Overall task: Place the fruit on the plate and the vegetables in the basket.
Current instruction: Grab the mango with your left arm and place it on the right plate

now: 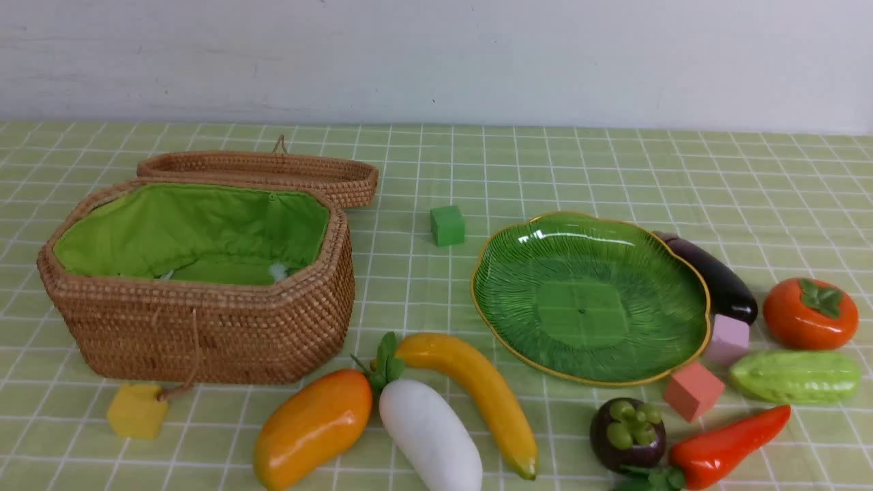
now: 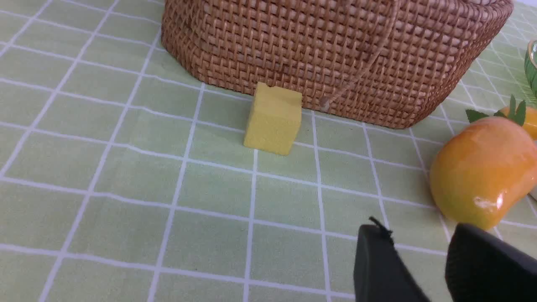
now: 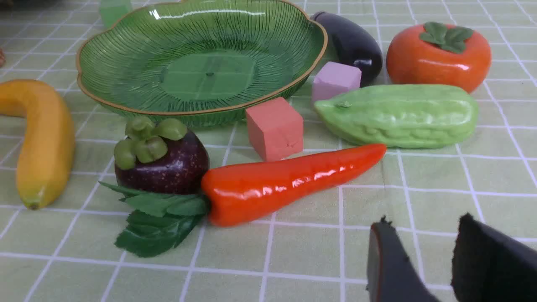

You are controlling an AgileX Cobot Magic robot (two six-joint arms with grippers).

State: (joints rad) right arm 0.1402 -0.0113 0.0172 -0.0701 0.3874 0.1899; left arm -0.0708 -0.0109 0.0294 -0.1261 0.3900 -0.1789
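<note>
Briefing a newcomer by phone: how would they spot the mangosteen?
Start at the green glass plate. Just before its near rim, beside the chili pepper, sits the mangosteen. It alone is round and dark purple, topped with pale-green sepals.

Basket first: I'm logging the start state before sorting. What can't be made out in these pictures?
- Basket floor, front view: near wall hides part of it.
- Eggplant, front view: plate rim covers one end.
- Left gripper, right gripper: wrist views' edges cut off all but the fingertips.
</note>
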